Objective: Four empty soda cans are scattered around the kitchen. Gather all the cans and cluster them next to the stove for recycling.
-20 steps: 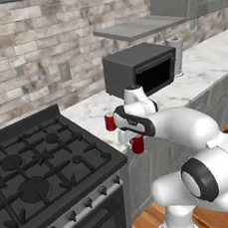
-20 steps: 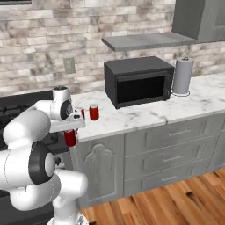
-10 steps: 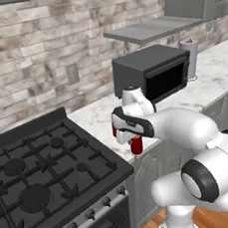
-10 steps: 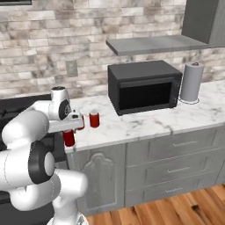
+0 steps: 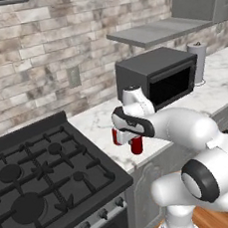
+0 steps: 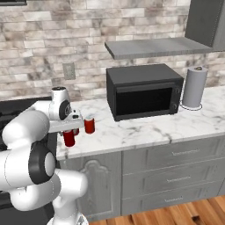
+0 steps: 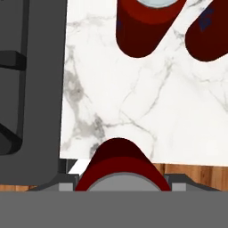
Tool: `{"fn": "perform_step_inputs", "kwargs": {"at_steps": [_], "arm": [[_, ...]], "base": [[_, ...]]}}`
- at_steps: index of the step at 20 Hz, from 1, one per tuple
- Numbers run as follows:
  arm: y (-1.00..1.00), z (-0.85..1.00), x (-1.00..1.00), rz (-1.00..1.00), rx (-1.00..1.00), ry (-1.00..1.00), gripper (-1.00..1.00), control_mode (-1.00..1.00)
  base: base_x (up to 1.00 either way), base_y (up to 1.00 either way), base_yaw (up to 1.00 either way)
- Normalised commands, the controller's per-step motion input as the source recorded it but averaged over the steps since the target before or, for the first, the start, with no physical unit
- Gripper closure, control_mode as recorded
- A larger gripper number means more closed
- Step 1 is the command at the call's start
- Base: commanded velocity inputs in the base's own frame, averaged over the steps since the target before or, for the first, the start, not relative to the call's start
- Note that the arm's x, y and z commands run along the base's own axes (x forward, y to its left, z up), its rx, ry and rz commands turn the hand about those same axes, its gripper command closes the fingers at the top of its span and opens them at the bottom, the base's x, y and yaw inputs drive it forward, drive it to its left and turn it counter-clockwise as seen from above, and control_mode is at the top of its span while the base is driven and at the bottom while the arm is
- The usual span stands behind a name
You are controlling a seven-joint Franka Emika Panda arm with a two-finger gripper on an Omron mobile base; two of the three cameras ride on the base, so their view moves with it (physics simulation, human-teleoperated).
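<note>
- Left base view: white arm reaches forward over the white marble table (image 5: 95,133), pincer (image 5: 134,142) clenched on a red cylindrical soda can (image 5: 136,145) with a silvery top, can upright and just inside the table's front edge.
- Same view, a second red soda can (image 5: 117,136) stands on the marble behind the wrist, partly hidden, near the held one.
- Wide black gas stove (image 5: 38,179) with cast grates sits directly left of the marble, touching it; silver strip with dark knobs along its front.
- Right base view: held can (image 6: 69,138) under the pincer (image 6: 68,135), at the table's left front corner beside the stove edge (image 6: 13,107); another red can (image 6: 89,125) stands upright on the marble just right of it, apart from it.
- Black boxy microwave (image 6: 144,91) sits further right on the table, grey paper-towel roll (image 6: 194,87) upright beyond it (both well apart from the cans).
- Hand view: top of the gripped can (image 7: 122,171) at the bottom between the fingertips, marble below, dark stove (image 7: 26,80) along the left.
- Two more dark red cans at the top of the hand view, one at centre (image 7: 144,26), one at the right corner (image 7: 209,38), both on the marble near each other (whether they touch, can't tell).
- Wood floor (image 7: 187,176) shows past the table edge.
</note>
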Motion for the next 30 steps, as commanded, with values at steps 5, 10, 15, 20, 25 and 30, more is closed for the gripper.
{"fn": "perform_step_inputs", "kwargs": {"at_steps": [5,10,15,20,25,30], "arm": [[0.00,0.00,0.00,0.00,0.00,0.00,1.00,1.00],[0.00,0.00,0.00,0.00,0.00,0.00,1.00,1.00],[0.00,0.00,0.13,0.00,0.02,0.00,1.00,-1.00],[0.00,0.00,0.50,0.00,0.09,0.00,1.00,-1.00],[0.07,-0.09,0.51,0.00,0.03,0.05,1.00,-1.00],[0.06,-0.19,0.28,0.00,-0.01,0.10,1.00,-1.00]], "base": [[0.01,-0.01,0.00],[0.00,0.00,0.00],[0.04,0.02,0.00],[0.00,0.00,0.00],[0.00,0.00,0.00],[0.00,0.00,0.00]]}}
